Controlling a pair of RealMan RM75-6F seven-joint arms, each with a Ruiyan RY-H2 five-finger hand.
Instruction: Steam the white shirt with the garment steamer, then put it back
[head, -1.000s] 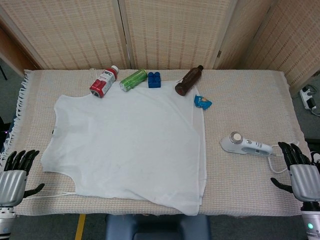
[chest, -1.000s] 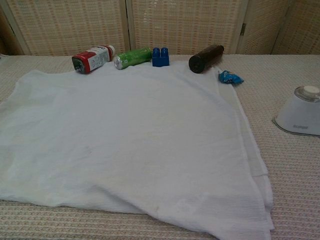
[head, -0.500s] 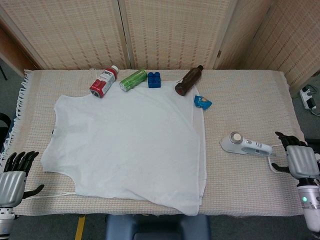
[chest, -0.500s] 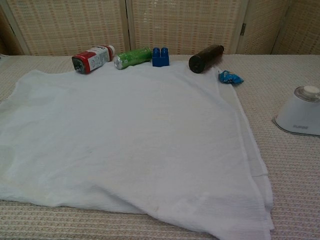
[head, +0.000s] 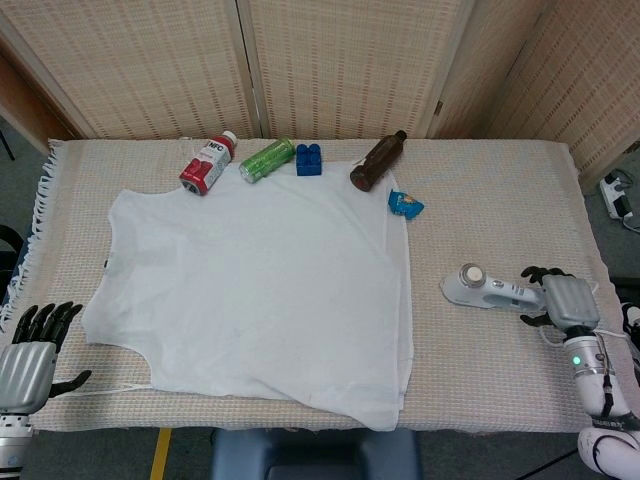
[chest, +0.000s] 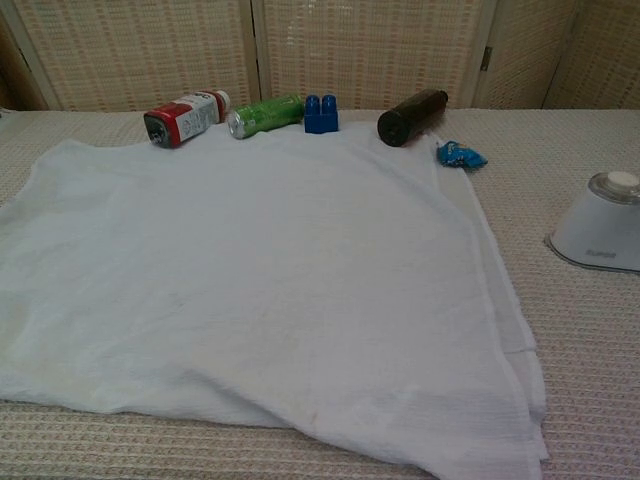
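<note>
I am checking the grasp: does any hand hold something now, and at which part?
Nothing is held yet. The right hand is at the handle end of the garment steamer; the left hand is open.

The head view looked steeply down from above the near edge, taking in the whole surface (head: 500, 370). The chest view sat low and close, facing the screen; both shared the shirt (head: 260, 290).

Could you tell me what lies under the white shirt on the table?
The white shirt lies spread flat on the woven beige table cover, which shows all around it. Whatever else may be beneath cannot be seen; the fabric hides it, though no bulge shows.
</note>
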